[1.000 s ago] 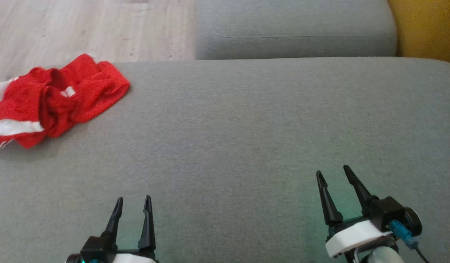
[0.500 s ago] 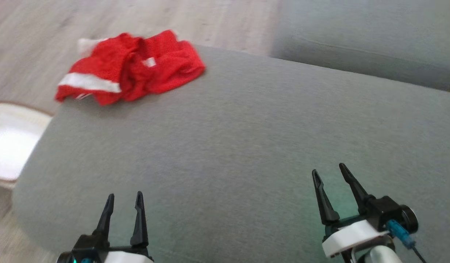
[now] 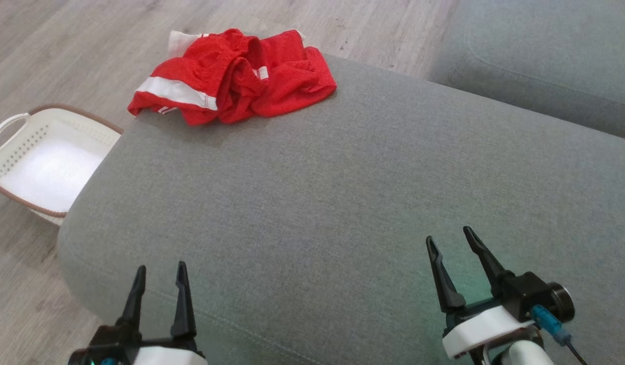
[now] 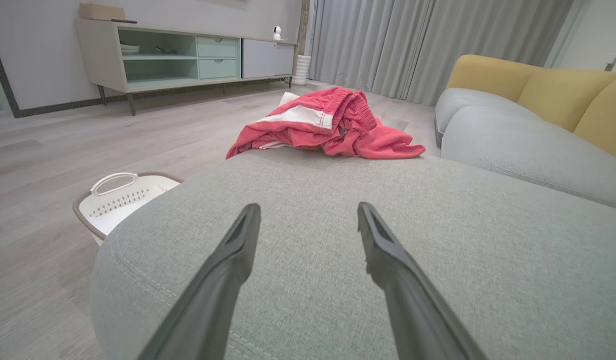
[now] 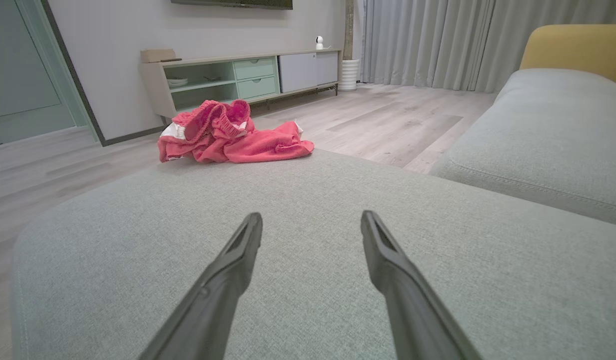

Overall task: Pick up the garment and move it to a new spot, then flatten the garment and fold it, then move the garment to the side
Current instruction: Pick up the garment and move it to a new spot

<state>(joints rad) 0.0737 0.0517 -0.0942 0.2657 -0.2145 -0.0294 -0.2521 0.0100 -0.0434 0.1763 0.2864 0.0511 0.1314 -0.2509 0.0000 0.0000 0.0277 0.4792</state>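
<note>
A crumpled red garment (image 3: 236,76) with white stripes lies bunched at the far left corner of the grey cushion (image 3: 342,192), partly over its edge. It also shows in the left wrist view (image 4: 327,125) and the right wrist view (image 5: 228,132). My left gripper (image 3: 160,271) hovers open over the near left part of the cushion, nothing between its fingers. My right gripper (image 3: 449,242) is open at the near right, also holding nothing. Both are well short of the garment.
A white laundry basket (image 3: 18,152) stands on the wooden floor left of the cushion, also seen in the left wrist view (image 4: 113,200). A second grey seat (image 3: 545,66) with yellow backrests (image 4: 537,85) lies to the right. A low cabinet (image 5: 248,75) lines the far wall.
The head camera has turned left, so the garment sits nearer the picture's centre and the basket has come into view. Both grippers stay open but have swung left with it.
</note>
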